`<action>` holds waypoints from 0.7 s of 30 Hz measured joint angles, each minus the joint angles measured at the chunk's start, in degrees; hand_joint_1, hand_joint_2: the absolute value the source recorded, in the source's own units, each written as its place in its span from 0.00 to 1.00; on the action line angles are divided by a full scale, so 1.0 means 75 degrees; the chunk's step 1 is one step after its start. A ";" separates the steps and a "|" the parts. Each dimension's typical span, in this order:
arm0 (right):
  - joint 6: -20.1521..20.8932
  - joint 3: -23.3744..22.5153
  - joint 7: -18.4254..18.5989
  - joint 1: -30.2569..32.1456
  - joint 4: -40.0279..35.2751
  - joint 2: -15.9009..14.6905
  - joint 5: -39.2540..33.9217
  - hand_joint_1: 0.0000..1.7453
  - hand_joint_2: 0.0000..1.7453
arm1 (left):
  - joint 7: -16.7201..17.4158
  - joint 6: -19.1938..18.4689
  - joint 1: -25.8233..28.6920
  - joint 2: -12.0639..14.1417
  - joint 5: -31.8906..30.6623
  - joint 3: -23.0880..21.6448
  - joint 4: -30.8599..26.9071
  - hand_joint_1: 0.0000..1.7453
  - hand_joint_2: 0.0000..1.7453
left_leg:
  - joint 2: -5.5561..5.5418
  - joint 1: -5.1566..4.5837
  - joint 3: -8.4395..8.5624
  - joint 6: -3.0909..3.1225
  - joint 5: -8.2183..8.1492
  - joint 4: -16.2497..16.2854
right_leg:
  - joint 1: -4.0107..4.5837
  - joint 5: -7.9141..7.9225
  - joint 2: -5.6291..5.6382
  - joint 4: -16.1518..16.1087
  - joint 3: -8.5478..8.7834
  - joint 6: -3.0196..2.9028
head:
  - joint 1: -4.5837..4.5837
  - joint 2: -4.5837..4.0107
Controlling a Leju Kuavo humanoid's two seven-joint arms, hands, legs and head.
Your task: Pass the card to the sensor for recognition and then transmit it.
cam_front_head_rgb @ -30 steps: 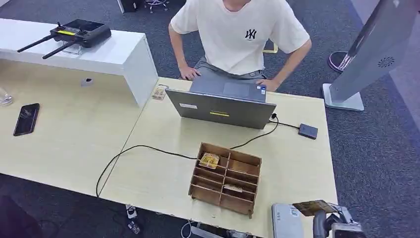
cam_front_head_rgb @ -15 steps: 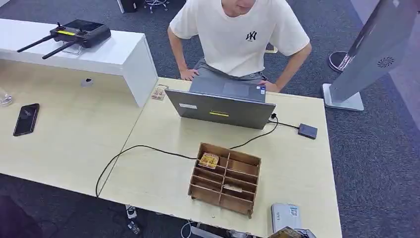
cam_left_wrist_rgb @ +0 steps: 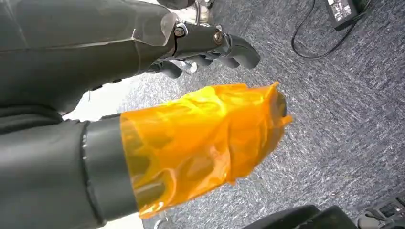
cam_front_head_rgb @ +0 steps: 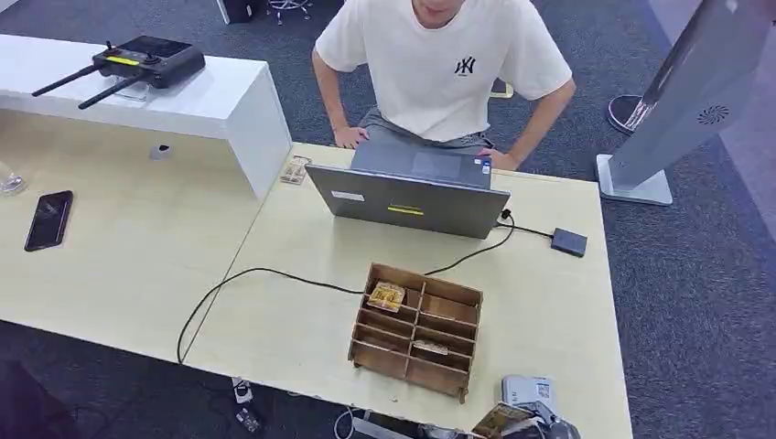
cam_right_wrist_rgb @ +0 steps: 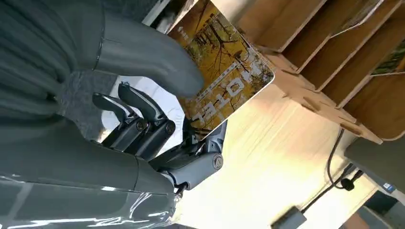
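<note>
Pale bench (cam_front_head_rgb: 302,329): one card (cam_right_wrist_rgb: 224,67), half cut off beside the wooden organizer (cam_front_head_rgb: 416,329), is pinched in the right hand (cam_right_wrist_rgb: 157,129); left hand (cam_left_wrist_rgb: 210,47) fingers curled, empty.

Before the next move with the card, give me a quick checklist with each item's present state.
1. Card held by the right hand, thumb pressing its face: ok.
2. Card's printed face readable: ok.
3. Card over the white reader at the table's near edge: cannot tell.
4. Wooden organizer standing beside the card, not struck: ok.
5. Left hand holds nothing, hanging over the carpet: ok.
6. Person behind the laptop, away from the card: ok.
</note>
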 joint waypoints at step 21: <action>0.0493 -0.0889 0.0460 0.0415 0.0023 -0.0003 0.0515 1.00 1.00 | 0.0003 -0.0015 0.0004 -0.0006 0.0047 0.0000 0.0000 0.00 0.00 | -0.0001 0.0000 0.0000 0.0000 -0.0001 0.0000 | 0.0000 -0.0001 -0.0001 0.0000 -0.0001 0.0000 | 0.0000 0.0000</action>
